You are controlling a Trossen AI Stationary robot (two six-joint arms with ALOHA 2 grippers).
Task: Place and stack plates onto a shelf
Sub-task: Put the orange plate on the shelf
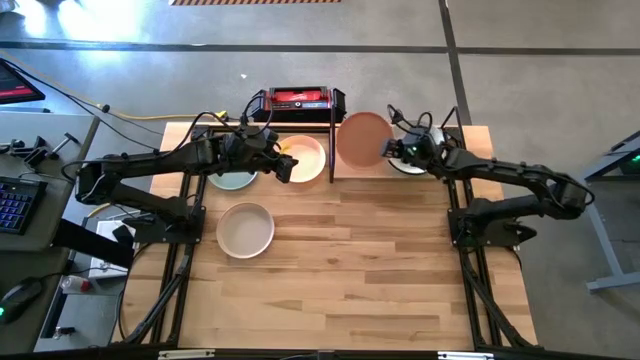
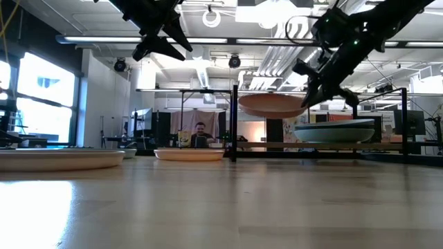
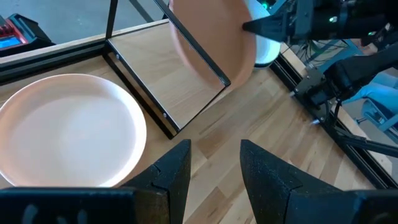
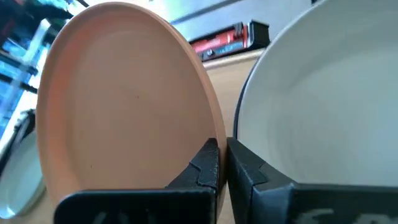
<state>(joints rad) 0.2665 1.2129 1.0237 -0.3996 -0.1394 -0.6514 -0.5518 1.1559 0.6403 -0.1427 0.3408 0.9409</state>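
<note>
Terracotta plate [image 1: 362,139]: right pincer [image 1: 392,149] clamps its rim, upper right; left pincer [image 1: 285,166] wide, empty. You next lower it onto the shelf [image 1: 340,178].

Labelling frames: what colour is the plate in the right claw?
Terracotta pink. The plate is pinched at its rim by the right claw; the right wrist view shows it best.

One plate [image 1: 362,140] is hanging over the shelf [image 1: 345,172] right of its divider [image 1: 332,140], two plates [image 1: 303,158] lying left, another [image 1: 246,229] nearer.
</note>
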